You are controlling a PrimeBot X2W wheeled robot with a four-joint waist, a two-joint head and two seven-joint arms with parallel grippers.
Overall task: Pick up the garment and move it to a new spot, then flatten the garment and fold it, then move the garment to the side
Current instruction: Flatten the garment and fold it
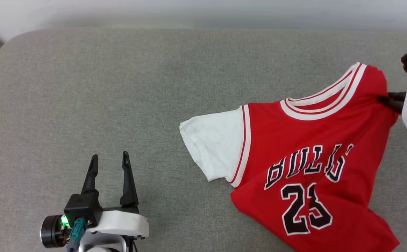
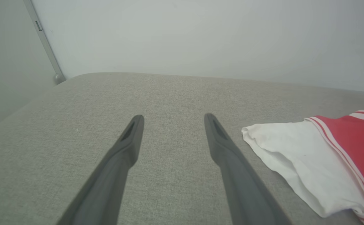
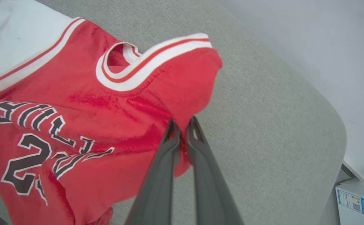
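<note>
Seen on right half of grey cushion (image 1: pixel 119 87): red garment (image 1: pixel 315 150), front up, white sleeve (image 1: pixel 214 147) toward cushion's middle. Near cushion's right edge: right gripper (image 3: pixel 182 125), clenched on bunched red shoulder fabric beside striped collar (image 1: pixel 324 101), cloth pulled taut. Over cushion's near left part: left gripper (image 1: pixel 109 161), released, fingers (image 1: pixel 92 171) wide apart, above bare grey weave.

The big grey cushion (image 1: pixel 119 87) is soft, with woven cloth and round corners. A red jersey (image 1: pixel 315 140) lies on it, down at 4 o'clock in the head view. Its front faces up, with black letters and a "23". The white sleeve (image 1: pixel 214 147) lies flat and points to 9 o'clock. The striped collar (image 1: pixel 305 113) sits at 1 o'clock. The shoulder at 2 o'clock is bunched and raised off the cushion.
</note>
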